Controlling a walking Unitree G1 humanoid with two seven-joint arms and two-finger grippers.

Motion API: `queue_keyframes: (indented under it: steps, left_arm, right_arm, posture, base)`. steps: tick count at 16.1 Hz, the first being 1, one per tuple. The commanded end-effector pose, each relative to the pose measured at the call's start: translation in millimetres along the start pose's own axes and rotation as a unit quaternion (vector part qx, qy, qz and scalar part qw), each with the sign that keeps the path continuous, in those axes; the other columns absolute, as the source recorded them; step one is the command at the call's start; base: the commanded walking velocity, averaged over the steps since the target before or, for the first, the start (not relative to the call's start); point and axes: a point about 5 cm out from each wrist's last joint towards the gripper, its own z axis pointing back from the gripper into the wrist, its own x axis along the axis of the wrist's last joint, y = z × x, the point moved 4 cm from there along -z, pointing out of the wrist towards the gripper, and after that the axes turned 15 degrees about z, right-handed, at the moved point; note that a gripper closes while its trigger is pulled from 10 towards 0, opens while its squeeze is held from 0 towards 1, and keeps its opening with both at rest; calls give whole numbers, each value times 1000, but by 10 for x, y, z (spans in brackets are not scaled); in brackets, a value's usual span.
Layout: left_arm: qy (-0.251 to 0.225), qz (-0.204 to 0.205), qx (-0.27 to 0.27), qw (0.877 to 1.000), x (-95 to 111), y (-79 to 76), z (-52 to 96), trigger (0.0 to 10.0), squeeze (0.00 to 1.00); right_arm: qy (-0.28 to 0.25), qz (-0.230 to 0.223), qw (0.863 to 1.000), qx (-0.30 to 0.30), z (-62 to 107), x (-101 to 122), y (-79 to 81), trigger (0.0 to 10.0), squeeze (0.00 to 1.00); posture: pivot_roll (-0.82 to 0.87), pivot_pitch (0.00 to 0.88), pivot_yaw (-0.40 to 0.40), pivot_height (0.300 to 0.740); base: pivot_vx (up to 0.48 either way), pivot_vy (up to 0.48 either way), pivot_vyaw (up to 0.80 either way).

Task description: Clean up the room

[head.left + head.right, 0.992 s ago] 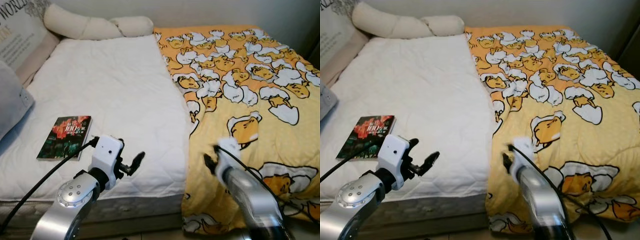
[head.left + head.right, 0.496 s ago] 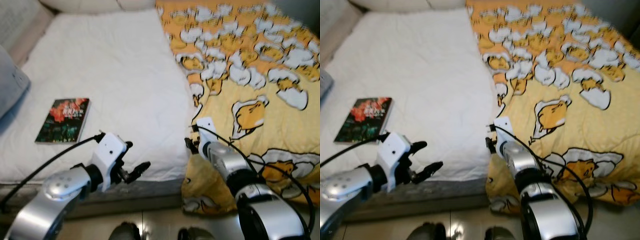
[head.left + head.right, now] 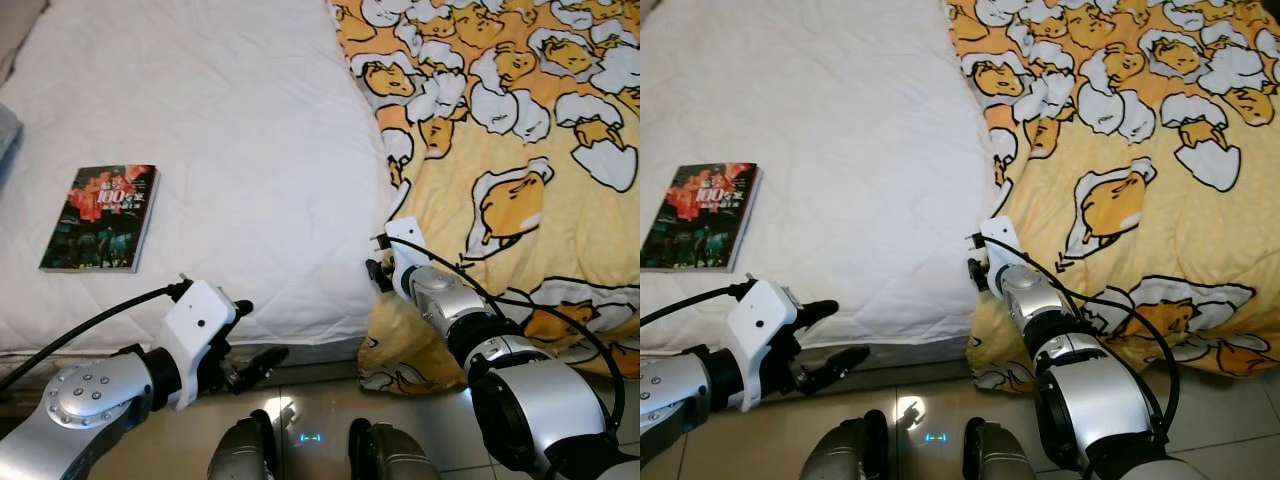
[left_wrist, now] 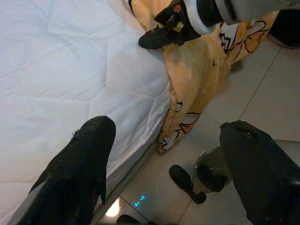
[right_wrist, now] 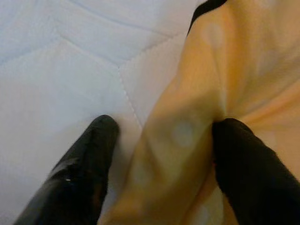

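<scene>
The white mattress (image 3: 220, 150) lies broad and bare, with wide room to pass; a book (image 3: 100, 217) near its left side is the lone obstacle. The yellow egg-print blanket (image 3: 520, 170) covers the right half and drapes over the bed's foot. The right tool (image 5: 164, 154) straddles the blanket's edge, fingers spread. The left tool (image 3: 250, 345) hangs spread before the mattress front, above the tiled floor (image 4: 243, 89).

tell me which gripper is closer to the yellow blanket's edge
Right. The right gripper straddles the yellow blanket edge with open fingers. The left gripper hangs open off the foot of the white mattress, apart from the blanket.
</scene>
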Motion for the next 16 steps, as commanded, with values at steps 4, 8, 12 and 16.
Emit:
queue_keyframes:
  steps: [4, 8, 12, 16]
  left_arm:
    - [-5, 5, 2, 1000, 16, -29, 0, 10000, 0]
    - [-4, 6, -3, 1000, 17, -44, -15, 10000, 0]
    - [-1, 2, -10, 1000, 34, -40, -40, 10000, 0]
    - [8, -11, -3, 1000, 5, 5, -53, 10000, 0]
  right_arm:
    - [10, -4, 1000, 16, -1, -83, 53, 0, 0]
    - [9, -7, 1000, 27, 0, -118, 92, 0, 0]
    - [8, -11, 999, 30, 1, -120, 91, 0, 0]
    - [-6, -13, 999, 38, 10, -102, 58, 0, 0]
  posture:
    - [128, 257, -24, 740]
    - [125, 239, -14, 740]
    - [126, 237, -8, 740]
    - [112, 218, -7, 740]
  base:
    - [0, 0, 0]
    - [0, 0, 0]
    - [0, 0, 0]
    - [0, 0, 0]
